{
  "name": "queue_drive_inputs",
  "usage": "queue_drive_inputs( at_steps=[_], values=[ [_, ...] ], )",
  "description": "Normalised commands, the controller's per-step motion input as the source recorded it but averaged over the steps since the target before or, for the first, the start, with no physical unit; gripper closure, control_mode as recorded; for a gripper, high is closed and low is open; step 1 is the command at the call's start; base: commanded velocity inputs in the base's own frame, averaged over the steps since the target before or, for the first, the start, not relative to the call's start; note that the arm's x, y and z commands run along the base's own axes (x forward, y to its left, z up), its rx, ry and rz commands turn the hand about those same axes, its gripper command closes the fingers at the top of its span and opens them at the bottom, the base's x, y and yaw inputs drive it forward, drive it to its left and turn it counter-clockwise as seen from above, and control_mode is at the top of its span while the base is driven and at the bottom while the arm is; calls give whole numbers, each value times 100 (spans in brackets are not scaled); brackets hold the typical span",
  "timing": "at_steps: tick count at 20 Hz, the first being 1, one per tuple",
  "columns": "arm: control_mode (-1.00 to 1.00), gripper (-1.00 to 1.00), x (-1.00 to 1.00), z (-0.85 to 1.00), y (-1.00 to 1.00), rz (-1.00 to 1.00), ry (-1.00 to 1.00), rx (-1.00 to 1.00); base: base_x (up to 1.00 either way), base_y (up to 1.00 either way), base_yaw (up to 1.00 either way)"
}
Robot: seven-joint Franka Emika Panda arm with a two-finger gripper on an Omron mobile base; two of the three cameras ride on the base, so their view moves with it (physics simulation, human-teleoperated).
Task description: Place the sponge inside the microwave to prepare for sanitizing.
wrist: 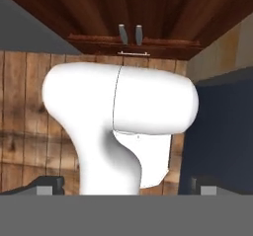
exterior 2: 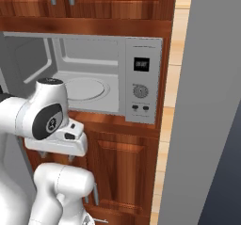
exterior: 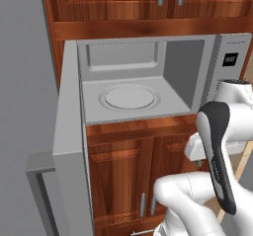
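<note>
You are facing a grey microwave (exterior: 143, 77) built into reddish wooden cabinets (exterior: 133, 171), and its door (exterior: 69, 146) hangs wide open at about nine o'clock in the left base view. Inside, the round white turntable (exterior: 129, 97) is bare; nothing rests on it. The control panel (exterior 2: 141, 80), with its display and knob, sits at three o'clock of the opening. So the oven is ready to receive something, but the main work looks not yet done: the sponge is not inside, and where it lies cannot be told from these pictures. Your claw (wrist: 126, 186) points downward, looking past the robot's own body toward a wooden floor (wrist: 24, 111) and the cabinet base, with its two dark fingertips (wrist: 47, 184) at seven and five o'clock of the hand view. They stand spread as wide as they go, with nothing between them. Judging from this, finding and picking up the sponge, then carrying it to the turntable, all remain ahead.
</note>
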Motion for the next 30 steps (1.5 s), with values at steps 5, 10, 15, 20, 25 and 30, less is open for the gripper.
queue_drive_inputs(
  at_steps=[5,10,15,20,25,30],
  values=[
    [-100,-100,-67,-18,0,-13,0,2,0,0,0],
    [-100,-100,9,-3,0,-4,1,0,0,0,0],
    [-100,-100,48,0,0,0,6,0,0,0,0],
    [-100,-100,6,0,0,0,1,0,0,0,0],
    [-100,-100,0,0,0,0,0,0,0,0,0],
    [-100,-100,0,0,0,0,0,0,0,0,0]
  ],
)
